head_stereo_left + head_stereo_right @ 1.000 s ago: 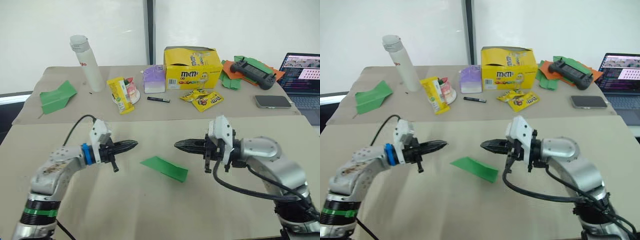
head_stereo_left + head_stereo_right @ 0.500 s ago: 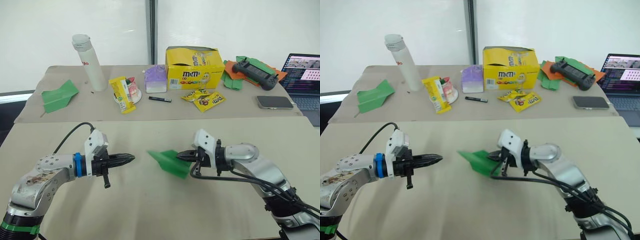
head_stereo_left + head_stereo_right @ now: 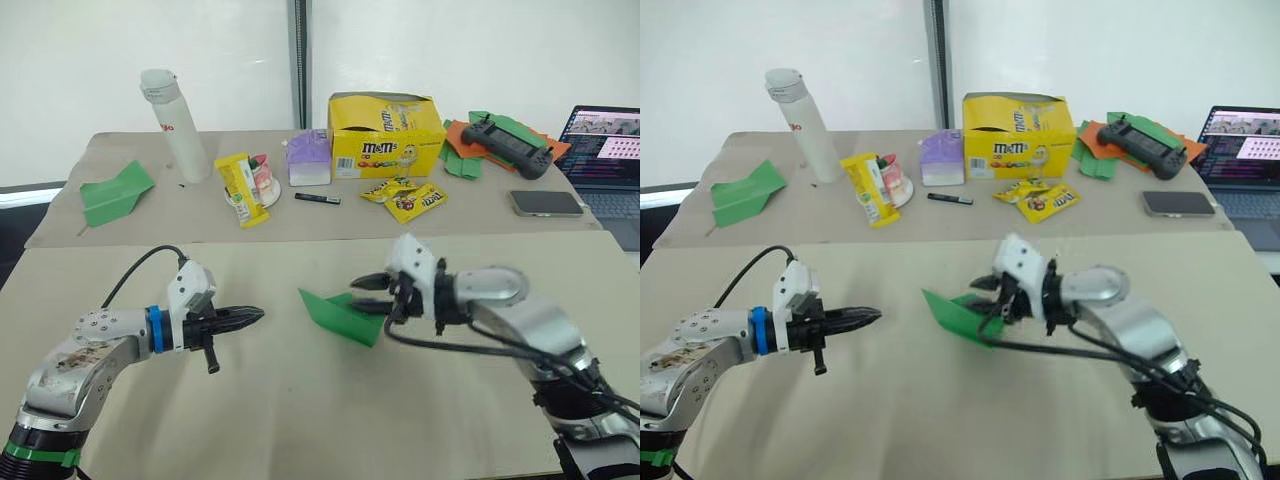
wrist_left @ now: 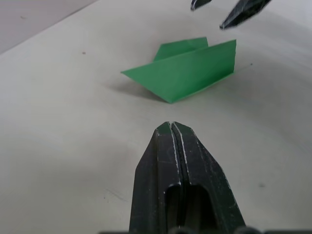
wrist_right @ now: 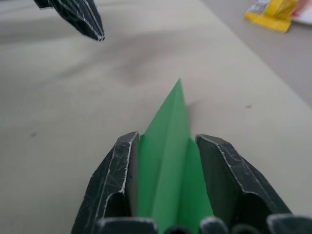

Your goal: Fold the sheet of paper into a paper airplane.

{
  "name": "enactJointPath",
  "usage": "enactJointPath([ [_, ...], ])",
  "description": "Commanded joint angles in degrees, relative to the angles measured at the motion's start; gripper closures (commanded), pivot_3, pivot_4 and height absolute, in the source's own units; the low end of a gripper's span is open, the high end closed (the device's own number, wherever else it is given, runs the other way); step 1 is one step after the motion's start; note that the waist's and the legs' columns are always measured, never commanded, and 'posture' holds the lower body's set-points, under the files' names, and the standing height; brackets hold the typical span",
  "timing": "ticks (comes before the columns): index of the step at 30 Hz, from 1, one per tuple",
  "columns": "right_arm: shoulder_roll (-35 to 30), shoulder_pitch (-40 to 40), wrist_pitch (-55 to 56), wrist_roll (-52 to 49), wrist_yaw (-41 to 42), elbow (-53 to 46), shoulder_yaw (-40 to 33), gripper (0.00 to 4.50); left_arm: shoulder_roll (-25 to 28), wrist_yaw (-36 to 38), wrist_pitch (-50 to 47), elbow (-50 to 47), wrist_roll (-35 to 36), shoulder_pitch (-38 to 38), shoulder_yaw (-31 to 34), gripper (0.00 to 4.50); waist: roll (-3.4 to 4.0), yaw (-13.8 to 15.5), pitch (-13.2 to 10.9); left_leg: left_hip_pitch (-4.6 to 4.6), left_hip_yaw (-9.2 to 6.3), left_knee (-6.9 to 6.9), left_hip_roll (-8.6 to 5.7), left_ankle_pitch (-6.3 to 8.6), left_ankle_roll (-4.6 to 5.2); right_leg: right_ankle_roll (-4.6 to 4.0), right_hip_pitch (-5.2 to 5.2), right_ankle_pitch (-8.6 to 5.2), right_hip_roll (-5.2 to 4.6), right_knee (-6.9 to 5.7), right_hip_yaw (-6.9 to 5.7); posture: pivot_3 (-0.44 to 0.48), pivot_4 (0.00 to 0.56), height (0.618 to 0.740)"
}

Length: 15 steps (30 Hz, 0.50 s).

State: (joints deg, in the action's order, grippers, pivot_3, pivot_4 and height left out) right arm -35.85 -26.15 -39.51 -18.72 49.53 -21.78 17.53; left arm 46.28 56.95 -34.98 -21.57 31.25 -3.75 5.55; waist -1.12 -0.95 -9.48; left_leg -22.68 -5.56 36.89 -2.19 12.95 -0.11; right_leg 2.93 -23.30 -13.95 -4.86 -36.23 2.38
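Observation:
The sheet of paper [image 3: 335, 312] is a bright green creased wedge on the near table, one flap standing up, its point toward my left gripper. My right gripper [image 3: 362, 295] is open at the wedge's wide end. In the right wrist view its fingers [image 5: 117, 165] stand either side of the green paper [image 5: 168, 146]; I cannot tell whether they touch it. My left gripper [image 3: 258, 315] is shut and empty, level with the table and aimed at the wedge from a short gap. In the left wrist view the wedge [image 4: 185, 73] lies ahead of the shut tips [image 4: 170, 126].
On the far table stand a white bottle [image 3: 172, 125], a yellow candy box [image 3: 387, 135], a purple carton [image 3: 308, 158], snack packets [image 3: 405, 198] and a pen [image 3: 317, 199]. A separate green paper plane [image 3: 115, 192] lies far left. A controller [image 3: 505, 143], phone [image 3: 545, 203] and laptop [image 3: 605, 150] sit far right.
The right gripper came in to the flat paper, closed on its end, and has now opened and risen slightly. The paper now stands with a flap up. The left gripper dropped a little.

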Motion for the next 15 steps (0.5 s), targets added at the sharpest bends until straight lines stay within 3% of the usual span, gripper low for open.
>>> enactJointPath([
  [1,1.6,-0.6,-0.5,3.0,-2.6,0.5,2.1,2.61,1.2,-0.6,1.8,0.2,-2.5,0.0,-0.4,4.5,0.0,0.0,0.0,0.02,0.0,0.0,0.01,0.0,0.0,0.0,0.0,0.0,0.02,0.0,0.0,0.0,0.15,0.74],
  [5,3.0,0.0,-2.3,4.6,-4.7,2.3,3.2,2.61,0.9,-0.8,1.6,-0.2,-2.9,-0.3,-0.7,4.5,0.0,0.1,0.0,0.01,-0.02,-0.01,0.0,0.0,-0.01,0.0,-0.01,0.0,0.03,-0.01,-0.01,0.0,0.15,0.74],
  [6,3.3,0.1,-2.8,4.7,-5.1,2.4,3.0,3.14,0.8,-0.8,1.6,-0.2,-3.0,-0.5,-0.8,4.5,0.0,0.1,0.0,0.01,-0.02,-0.01,-0.01,0.0,-0.01,0.0,-0.01,0.0,0.03,-0.01,0.0,0.0,0.15,0.74],
  [10,3.6,-0.6,-5.0,4.4,-6.2,2.0,1.5,4.47,0.0,-0.4,1.9,0.2,-2.6,-1.7,-1.3,4.5,0.0,0.2,0.0,0.02,-0.03,0.0,0.0,0.0,-0.01,0.0,-0.01,0.0,0.03,-0.03,-0.01,0.0,0.15,0.74],
  [15,2.9,-1.2,-8.6,1.0,-6.7,-0.1,-5.0,4.47,-0.5,0.9,2.0,1.0,-2.1,-3.5,-2.1,4.5,0.0,0.2,0.0,0.03,-0.02,0.0,-0.01,-0.01,-0.01,0.0,0.0,0.0,0.03,-0.06,-0.01,0.0,0.15,0.74],
])
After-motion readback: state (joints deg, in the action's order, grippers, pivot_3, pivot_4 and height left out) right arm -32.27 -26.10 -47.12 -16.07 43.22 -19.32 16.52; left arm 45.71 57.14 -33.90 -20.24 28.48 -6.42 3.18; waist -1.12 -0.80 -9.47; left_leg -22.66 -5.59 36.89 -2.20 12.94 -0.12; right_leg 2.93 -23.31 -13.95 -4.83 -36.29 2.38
